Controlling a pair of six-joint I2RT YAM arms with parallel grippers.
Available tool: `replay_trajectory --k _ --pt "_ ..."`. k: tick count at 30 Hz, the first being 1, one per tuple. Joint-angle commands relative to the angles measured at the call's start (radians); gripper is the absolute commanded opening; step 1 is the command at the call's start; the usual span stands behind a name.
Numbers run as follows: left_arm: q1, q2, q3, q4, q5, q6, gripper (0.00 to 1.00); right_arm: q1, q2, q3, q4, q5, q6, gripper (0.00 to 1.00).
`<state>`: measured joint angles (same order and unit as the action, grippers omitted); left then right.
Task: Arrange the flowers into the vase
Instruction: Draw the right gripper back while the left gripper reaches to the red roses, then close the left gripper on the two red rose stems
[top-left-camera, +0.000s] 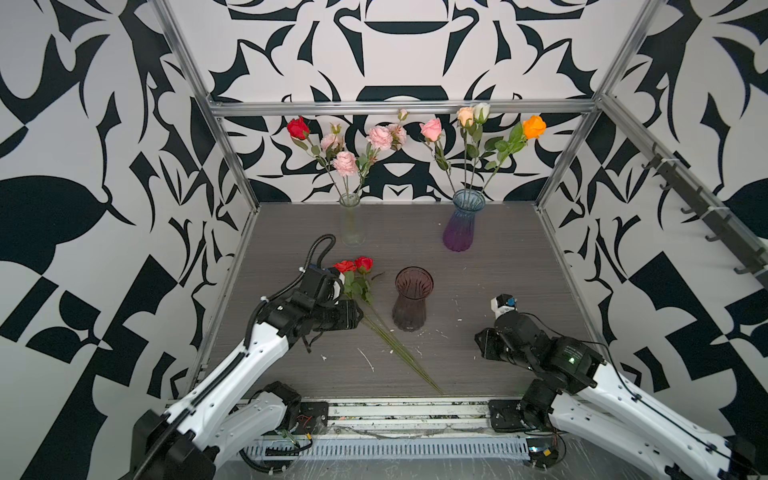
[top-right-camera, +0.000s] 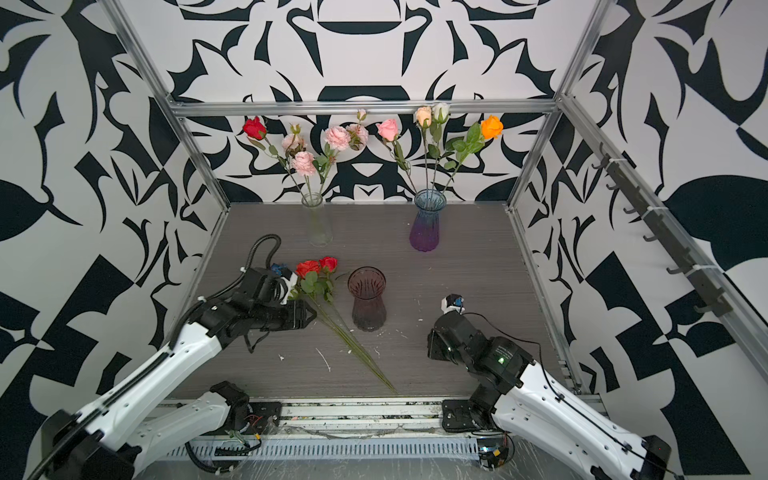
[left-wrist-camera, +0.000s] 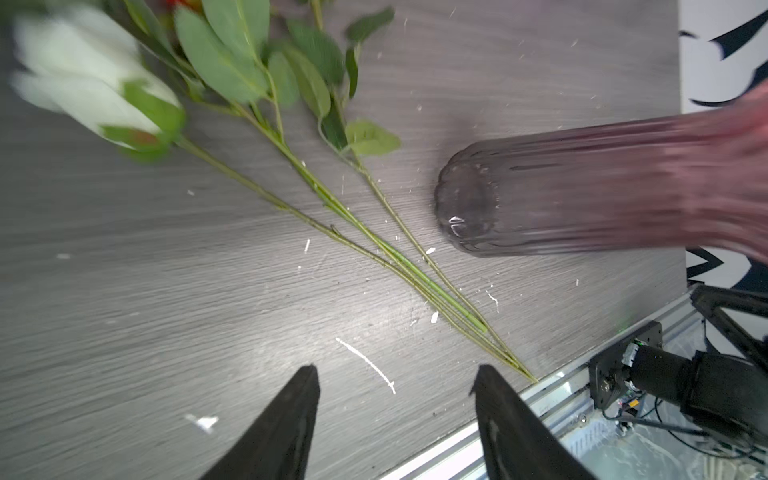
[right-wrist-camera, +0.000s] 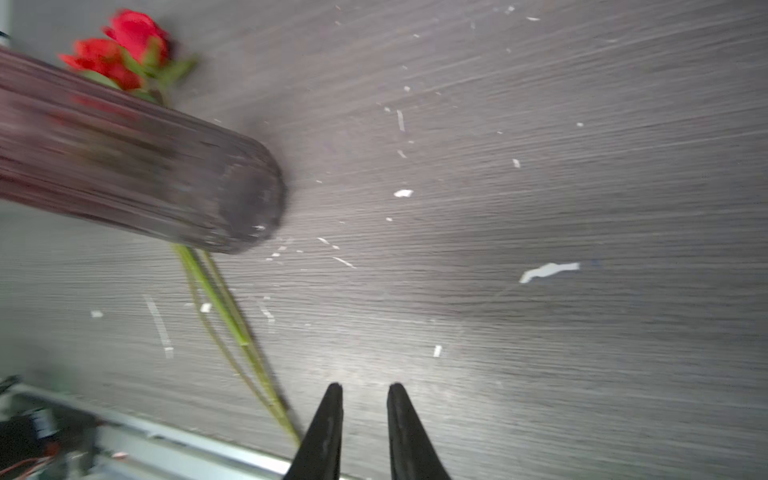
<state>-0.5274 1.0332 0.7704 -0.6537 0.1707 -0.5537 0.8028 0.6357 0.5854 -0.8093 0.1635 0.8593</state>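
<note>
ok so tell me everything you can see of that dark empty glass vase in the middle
The smoky plum ribbed glass vase is see-through, with a flared round mouth, a narrower neck and a fuller base. It stands upright and empty near the middle of the grey wood-grain table. Loose green flower stems lie just beside its base, seemingly not touching.

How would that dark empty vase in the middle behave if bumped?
The dark vase stands tall and empty, so a shove near its rim would probably tip it. Its ribbed, see-through wall looks like glass: likely slippery and breakable.
</note>
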Motion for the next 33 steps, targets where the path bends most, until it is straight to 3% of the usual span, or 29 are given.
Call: replay_trajectory --k 1,5,8,17,26,30,33 --pt "0.003 0.083 -0.011 0.121 0.057 -0.066 0.64 0.0 -0.002 -0.019 0.001 0.093 -0.049 0.24" --pt "0.003 0.23 0.024 0.171 0.069 -0.069 0.46 0.001 0.009 -0.106 0.065 0.108 -0.07 0.24" --pt "0.001 0.35 0.072 0.134 0.01 -0.042 0.35 0.001 0.012 -0.138 0.132 0.065 -0.103 0.23" --pt "0.003 0.517 0.146 0.113 -0.143 0.024 0.37 0.004 -0.056 -0.152 0.171 0.039 -0.15 0.23" --pt "0.007 0.628 0.216 0.123 -0.18 0.009 0.35 0.005 -0.145 -0.17 0.176 -0.021 -0.162 0.23" --pt "0.012 0.662 0.242 0.118 -0.181 0.009 0.31 0.005 -0.16 -0.174 0.174 -0.016 -0.162 0.23" --pt "0.014 0.688 0.264 0.105 -0.18 0.007 0.22 0.005 -0.175 -0.177 0.174 -0.019 -0.163 0.24"
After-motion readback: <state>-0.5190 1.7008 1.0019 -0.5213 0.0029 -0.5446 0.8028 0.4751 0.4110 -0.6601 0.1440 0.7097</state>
